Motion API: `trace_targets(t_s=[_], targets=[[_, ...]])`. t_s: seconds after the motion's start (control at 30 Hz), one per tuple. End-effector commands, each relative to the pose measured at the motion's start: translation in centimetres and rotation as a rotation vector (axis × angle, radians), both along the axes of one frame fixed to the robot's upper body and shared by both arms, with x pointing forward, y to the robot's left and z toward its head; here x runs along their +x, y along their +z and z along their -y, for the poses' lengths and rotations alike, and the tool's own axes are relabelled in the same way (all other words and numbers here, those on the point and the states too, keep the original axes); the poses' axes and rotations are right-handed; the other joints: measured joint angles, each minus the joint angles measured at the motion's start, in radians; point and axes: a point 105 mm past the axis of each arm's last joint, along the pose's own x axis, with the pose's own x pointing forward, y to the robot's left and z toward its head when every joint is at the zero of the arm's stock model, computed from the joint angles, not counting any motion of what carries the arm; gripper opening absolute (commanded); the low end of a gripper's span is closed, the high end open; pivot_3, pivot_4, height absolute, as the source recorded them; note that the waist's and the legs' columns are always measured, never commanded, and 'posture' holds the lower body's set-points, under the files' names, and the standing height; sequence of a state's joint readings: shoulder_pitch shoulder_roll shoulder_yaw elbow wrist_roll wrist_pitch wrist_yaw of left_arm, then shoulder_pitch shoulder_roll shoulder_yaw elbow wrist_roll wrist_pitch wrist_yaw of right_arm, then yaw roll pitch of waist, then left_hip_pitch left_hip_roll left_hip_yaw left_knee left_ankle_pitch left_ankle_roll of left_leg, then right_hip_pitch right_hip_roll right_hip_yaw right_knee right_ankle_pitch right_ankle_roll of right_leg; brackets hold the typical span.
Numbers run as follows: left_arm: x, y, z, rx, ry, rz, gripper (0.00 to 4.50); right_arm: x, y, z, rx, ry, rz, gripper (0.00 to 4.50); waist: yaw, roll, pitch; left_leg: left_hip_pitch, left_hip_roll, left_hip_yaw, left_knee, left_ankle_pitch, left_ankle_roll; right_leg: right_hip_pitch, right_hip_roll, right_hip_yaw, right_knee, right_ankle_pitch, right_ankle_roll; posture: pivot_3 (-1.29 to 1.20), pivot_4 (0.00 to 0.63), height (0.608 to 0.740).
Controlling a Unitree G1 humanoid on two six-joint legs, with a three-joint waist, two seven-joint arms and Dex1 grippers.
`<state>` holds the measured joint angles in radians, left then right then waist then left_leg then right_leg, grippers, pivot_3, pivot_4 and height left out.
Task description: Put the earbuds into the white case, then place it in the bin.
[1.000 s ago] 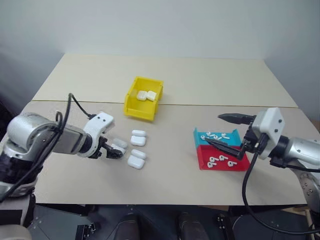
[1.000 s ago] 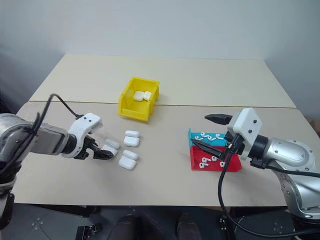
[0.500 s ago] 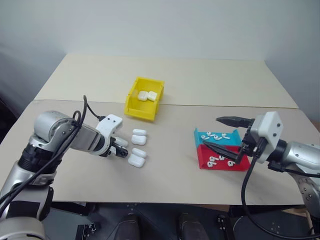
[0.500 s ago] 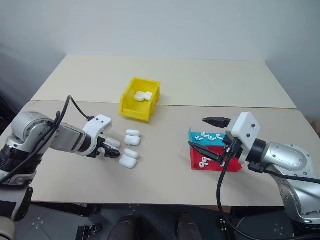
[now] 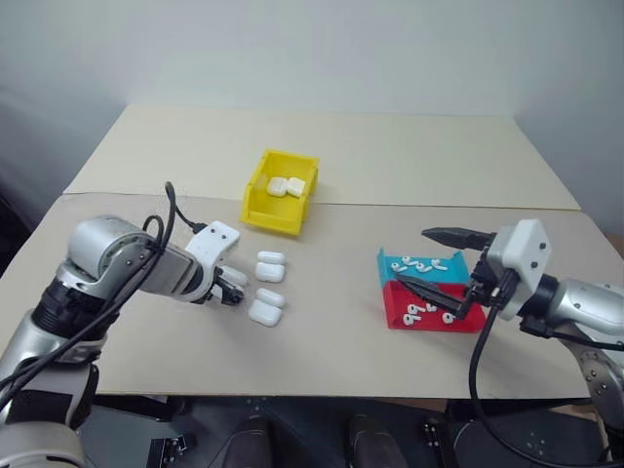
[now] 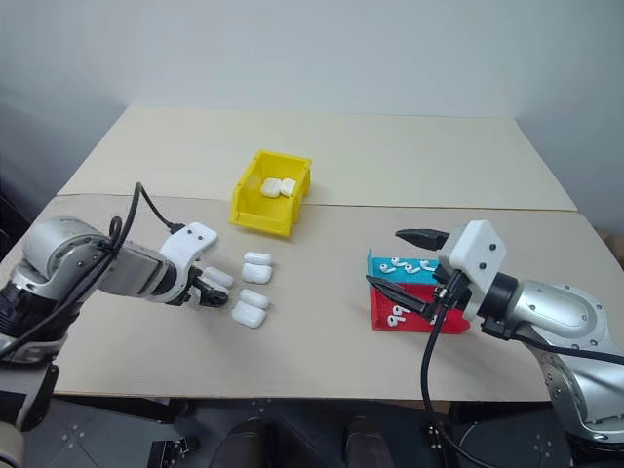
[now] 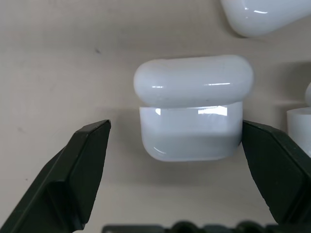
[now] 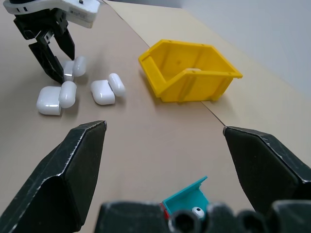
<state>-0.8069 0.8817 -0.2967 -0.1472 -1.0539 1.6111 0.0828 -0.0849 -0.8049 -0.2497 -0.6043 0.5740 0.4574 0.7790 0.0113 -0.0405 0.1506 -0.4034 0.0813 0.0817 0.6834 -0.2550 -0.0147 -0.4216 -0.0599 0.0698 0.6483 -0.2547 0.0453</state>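
Fingers spread wide on both my grippers, nothing grasped in either.

My left gripper point(image 5: 231, 290) sits left of centre in the left eye view, angled down at the table point(image 5: 409, 166). In the left wrist view its two black fingers point(image 7: 82, 170) flank one white case point(image 7: 192, 107), which lies on the table with its lid open. One finger looks very close to the case's side, the other stands well apart; I cannot tell if either touches.

More white cases lie just right of that gripper: one point(image 5: 270, 267) higher in the frame, one point(image 5: 265, 306) lower, both with lids open.

Yellow bin point(image 5: 280, 190) stands above centre, on the seam between the two tabletops. Two white cases point(image 5: 287, 185) lie inside it, side by side.

My right gripper point(image 5: 441, 263) hangs at the right of the frame, roughly level, over the trays. Its upper finger point(image 5: 456, 235) shows above the teal tray point(image 5: 390, 263); the lower finger crosses the red tray point(image 5: 395, 302). The teal tray is the upper one, the red just below and touching it.

Earbuds point(image 5: 421, 264) lie scattered in the teal tray; more earbuds point(image 5: 419, 313) lie in the red tray. None are in a case that I can see.
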Motion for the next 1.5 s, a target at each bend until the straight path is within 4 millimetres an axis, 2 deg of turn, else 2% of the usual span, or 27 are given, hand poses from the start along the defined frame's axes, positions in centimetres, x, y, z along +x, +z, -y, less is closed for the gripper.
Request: trace_targets(t_s=[0.03, 0.27, 0.77, 0.87, 0.97, 1.13, 1.33, 1.43, 1.5], targets=[[-0.2, 0.6, -0.1, 0.003, -0.011, 0.006, 4.5, -0.5, 1.0, -0.2, 0.015, 0.003, 0.039, 4.48, 0.0, 0.0, 0.0, 0.0, 0.0, 0.0, 0.0, 0.0, 0.0, 0.0, 0.0, 0.0, 0.0, 0.0, 0.0, 0.0, 0.15, 0.74], [0.5, 0.5, 0.5, -0.038, 0.001, -0.019, 4.5, -0.4, 1.1, -0.3, 0.018, 0.001, 0.038, 4.48, 0.002, 0.0, 0.0, 0.0, 0.0, 0.0, 0.0, 0.0, 0.0, 0.0, 0.0, 0.0, 0.0, 0.0, 0.0, 0.0, 0.15, 0.74], [1.0, -0.3, 0.4, 0.035, 0.025, -0.017, 4.5, -0.7, 1.2, -0.4, 0.026, -0.009, 0.034, 4.48, 0.003, 0.0, 0.0, 0.0, 0.0, 0.0, 0.0, 0.0, 0.0, 0.001, 0.0, 0.0, 0.0, 0.0, 0.0, 0.0, 0.15, 0.74], [0.9, -0.3, 0.5, 0.017, 0.025, -0.021, 3.87, -0.8, 1.2, -0.4, 0.027, -0.009, 0.033, 4.5, 0.004, 0.0, 0.0, 0.001, 0.0, 0.0, 0.0, 0.0, 0.0, 0.002, 0.0, 0.0, 0.0, 0.0, 0.0, 0.0, 0.15, 0.74], [0.7, -0.3, 0.5, 0.02, 0.013, -0.02, 2.9, -0.8, 1.3, -0.4, 0.029, -0.011, 0.033, 4.5, 0.001, 0.0, 0.0, 0.001, 0.0, 0.0, 0.0, 0.0, 0.0, 0.002, 0.0, 0.0, 0.0, 0.0, 0.0, 0.0, 0.15, 0.74], [0.5, -0.3, 0.3, 0.021, 0.01, -0.021, 2.81, -0.6, 1.3, -0.6, 0.032, -0.012, 0.033, 4.5, 0.001, 0.0, 0.0, 0.001, 0.0, 0.0, 0.0, 0.0, 0.0, 0.002, 0.0, 0.0, 0.0, 0.0, 0.0, 0.0, 0.15, 0.74], [-0.9, 2.9, -0.2, -0.085, -0.051, 0.103, 2.81, -0.4, 1.3, -0.4, 0.034, -0.015, 0.03, 4.5, -0.012, 0.0, 0.0, -0.001, 0.0, 0.0, 0.0, 0.0, 0.0, -0.001, 0.0, 0.0, 0.0, 0.0, 0.0, 0.0, 0.15, 0.74], [-1.6, 6.4, -0.2, -0.279, -0.106, 0.312, 2.81, 0.2, 1.3, -0.1, 0.024, -0.022, 0.037, 4.5, -0.011, 0.0, 0.0, -0.002, 0.0, 0.0, 0.0, 0.0, 0.0, -0.002, -0.001, 0.0, -0.001, 0.0, 0.0, 0.0, 0.15, 0.74], [-2.2, 7.7, -0.2, -0.349, -0.16, 0.397, 2.81, 0.6, 1.4, 0.1, 0.022, -0.024, 0.045, 4.5, -0.01, 0.0, 0.0, -0.001, 0.0, 0.001, 0.0, 0.0, 0.0, -0.001, -0.001, 0.0, -0.001, 0.0, 0.0, 0.0, 0.15, 0.74]])
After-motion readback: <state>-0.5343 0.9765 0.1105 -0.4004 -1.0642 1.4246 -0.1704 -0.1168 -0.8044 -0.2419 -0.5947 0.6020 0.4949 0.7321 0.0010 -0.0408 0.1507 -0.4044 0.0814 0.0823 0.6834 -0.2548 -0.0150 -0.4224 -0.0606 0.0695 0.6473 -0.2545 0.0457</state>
